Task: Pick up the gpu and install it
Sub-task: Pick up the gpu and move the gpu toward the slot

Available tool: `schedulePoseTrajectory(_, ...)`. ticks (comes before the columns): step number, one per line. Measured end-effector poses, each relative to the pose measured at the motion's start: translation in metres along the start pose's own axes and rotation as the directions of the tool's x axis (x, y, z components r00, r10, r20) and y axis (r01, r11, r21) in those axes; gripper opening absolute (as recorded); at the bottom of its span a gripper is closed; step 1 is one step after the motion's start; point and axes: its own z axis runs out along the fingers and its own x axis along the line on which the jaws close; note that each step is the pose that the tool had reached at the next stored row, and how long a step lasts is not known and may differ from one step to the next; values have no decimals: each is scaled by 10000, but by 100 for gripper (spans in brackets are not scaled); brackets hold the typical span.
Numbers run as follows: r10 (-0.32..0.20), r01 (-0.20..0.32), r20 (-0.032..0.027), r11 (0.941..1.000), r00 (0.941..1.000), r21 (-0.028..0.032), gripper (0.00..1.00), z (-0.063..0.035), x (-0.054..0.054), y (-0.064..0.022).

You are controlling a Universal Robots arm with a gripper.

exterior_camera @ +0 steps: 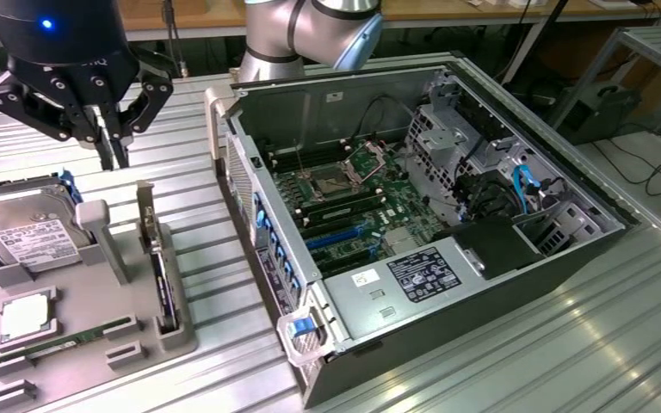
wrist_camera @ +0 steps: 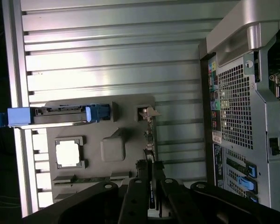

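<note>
While the gpu (exterior_camera: 165,288) stands on edge in the grey tray (exterior_camera: 92,301) on the table (exterior_camera: 606,344), left of the open computer case (exterior_camera: 342,95), the gripper (exterior_camera: 114,159) hovers above it, slightly parted and empty, so pickup and installation are not yet done.

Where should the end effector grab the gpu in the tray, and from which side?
Grip the gpu by its exposed top long edge mid-length, coming straight down. It stands on edge in a slot of the gray tray, both flat faces looking free up top; avoid the silver bracket upright at one end.
</note>
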Motion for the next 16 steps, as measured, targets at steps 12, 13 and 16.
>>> schedulePoseTrajectory(12,-105,105,-6,9999,9999,0,60,1,0,0)
schedulePoseTrajectory(13,-145,145,-9,9999,9999,0,60,3,0,0)
schedulePoseTrajectory(16,-194,194,-15,9998,9998,4,60,10,0,-10)
